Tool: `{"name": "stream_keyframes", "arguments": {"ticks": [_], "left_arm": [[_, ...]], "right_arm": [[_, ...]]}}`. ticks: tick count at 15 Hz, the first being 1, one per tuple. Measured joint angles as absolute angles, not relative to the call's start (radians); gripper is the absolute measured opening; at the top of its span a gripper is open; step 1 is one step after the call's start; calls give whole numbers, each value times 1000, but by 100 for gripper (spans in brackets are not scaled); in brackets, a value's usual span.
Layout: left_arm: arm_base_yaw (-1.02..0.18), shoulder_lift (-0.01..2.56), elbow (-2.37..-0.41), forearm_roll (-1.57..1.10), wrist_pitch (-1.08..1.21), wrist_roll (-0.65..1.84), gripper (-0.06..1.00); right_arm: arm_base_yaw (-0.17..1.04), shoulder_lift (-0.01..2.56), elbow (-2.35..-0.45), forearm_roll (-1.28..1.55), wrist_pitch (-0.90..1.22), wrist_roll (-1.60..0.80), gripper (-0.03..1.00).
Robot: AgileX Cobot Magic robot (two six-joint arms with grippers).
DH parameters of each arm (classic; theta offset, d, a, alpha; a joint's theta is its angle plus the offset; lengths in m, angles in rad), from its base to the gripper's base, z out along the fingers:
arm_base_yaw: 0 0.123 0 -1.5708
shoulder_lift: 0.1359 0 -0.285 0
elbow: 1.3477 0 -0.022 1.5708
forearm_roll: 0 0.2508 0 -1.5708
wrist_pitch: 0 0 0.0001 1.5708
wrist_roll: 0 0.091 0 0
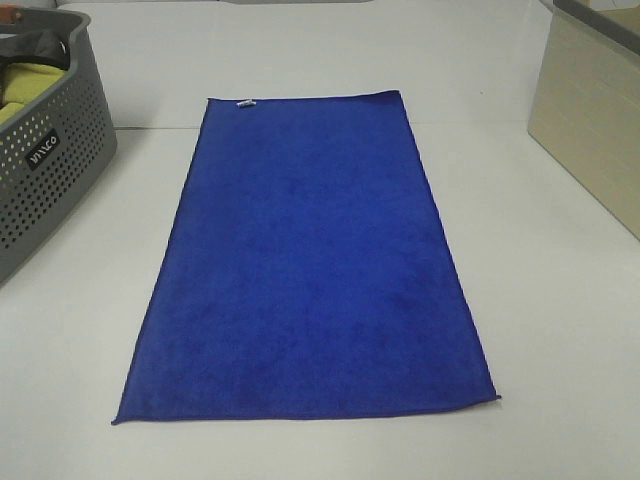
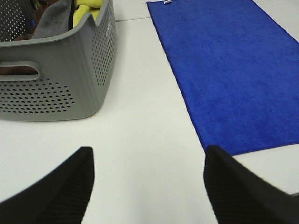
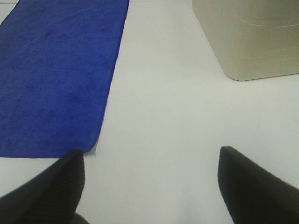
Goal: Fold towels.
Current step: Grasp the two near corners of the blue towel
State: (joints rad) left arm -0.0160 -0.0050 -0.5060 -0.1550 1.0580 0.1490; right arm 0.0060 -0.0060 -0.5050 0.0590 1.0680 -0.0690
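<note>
Nearest of all, and out of the high view, both grippers hang over bare white bench (image 1: 560, 350) just short of the towel's near short edge. The left gripper (image 2: 148, 161) has its jaws wide apart with nothing between them. The right gripper (image 3: 152, 158) is the same, spread and empty, with the towel's near right-hand corner close ahead of it. Neither touches the cloth. The royal-blue towel (image 1: 310, 260) fills the middle of the high view, running lengthwise from its near short edge in the lower centre to its far short edge in the upper centre. It lies flat on the bench in a single layer, smooth, with all four corners out and no edge turned over. Its small white tag (image 1: 244, 102) sits on the far short edge, toward the upper left of the towel. Farther back, at the left edge of the frame, stands a grey perforated basket (image 1: 50, 170) holding a yellow-green cloth (image 1: 28, 82), well apart from the towel. A beige container (image 1: 590, 110) stands at the upper right. By this layout nothing of the folding looks done: the towel is only spread out ready. Every fold is left to make, beginning, I judge, with a hold on the near corners.
</note>
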Motion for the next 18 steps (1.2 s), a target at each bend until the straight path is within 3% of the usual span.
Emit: {"name": "stream_keyframes", "arguments": {"ticks": [18], "left_arm": [[-16,-5,-506,-155,1058,149,64]], "right_arm": [[6,-6,-505,59,1068,-69,75]]}}
